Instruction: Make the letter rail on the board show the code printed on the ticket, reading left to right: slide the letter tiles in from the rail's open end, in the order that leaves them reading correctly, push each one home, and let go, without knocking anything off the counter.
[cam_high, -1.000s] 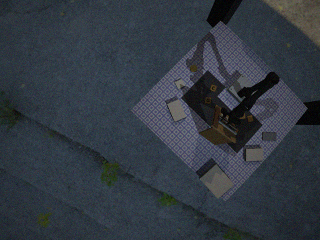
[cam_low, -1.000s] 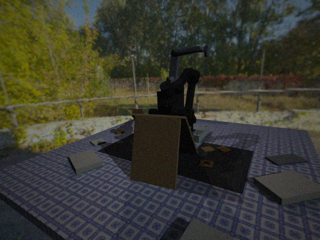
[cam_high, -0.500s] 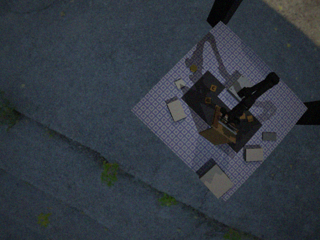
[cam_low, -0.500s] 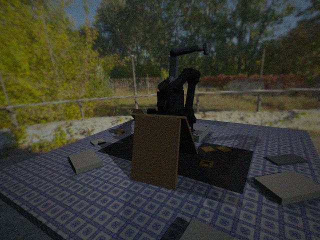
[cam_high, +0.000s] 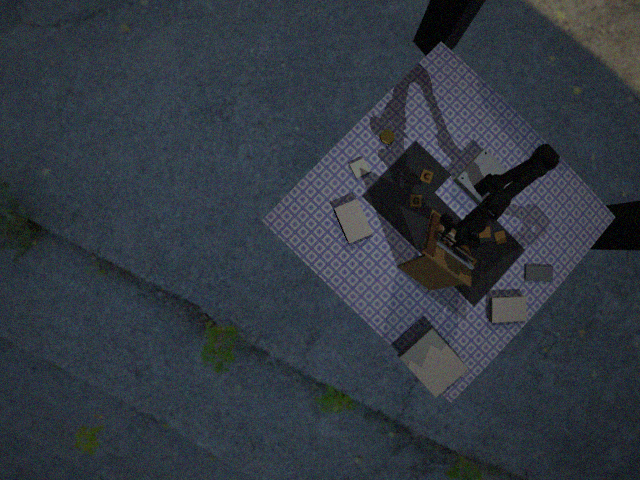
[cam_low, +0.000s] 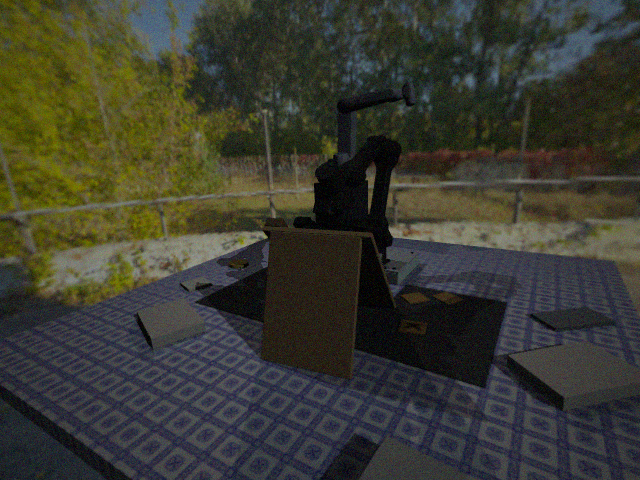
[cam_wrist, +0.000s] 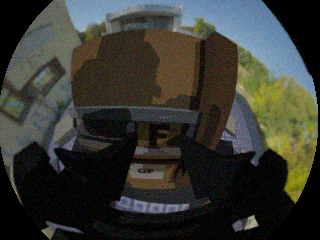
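My gripper (cam_high: 450, 238) (cam_wrist: 158, 135) is at the front of the wooden board (cam_high: 431, 272) (cam_low: 312, 304) (cam_wrist: 175, 62), hidden behind it in the exterior view. It is shut on the F tile (cam_wrist: 159, 134), which stands upright at the grey rail (cam_high: 455, 253) (cam_wrist: 165, 115). The ticket (cam_wrist: 146, 171) below shows GF; whether more is printed is hidden. A dark finger covers the rail's left part. The C tile (cam_high: 426, 176) and G tile (cam_high: 416, 200) lie on the dark mat. Two more tiles (cam_high: 484, 232) (cam_high: 499, 236) and an X-like tile (cam_low: 413, 326) lie on its other side.
The dark mat (cam_high: 390, 193) (cam_low: 449, 351) lies on the patterned counter (cam_high: 320, 217). Pale blocks (cam_high: 353, 221) (cam_high: 508, 308) (cam_high: 435, 361), a grey slab (cam_high: 538, 272) (cam_low: 572, 318), a small pale piece (cam_high: 359, 167) and a yellow round piece (cam_high: 386, 136) lie around it.
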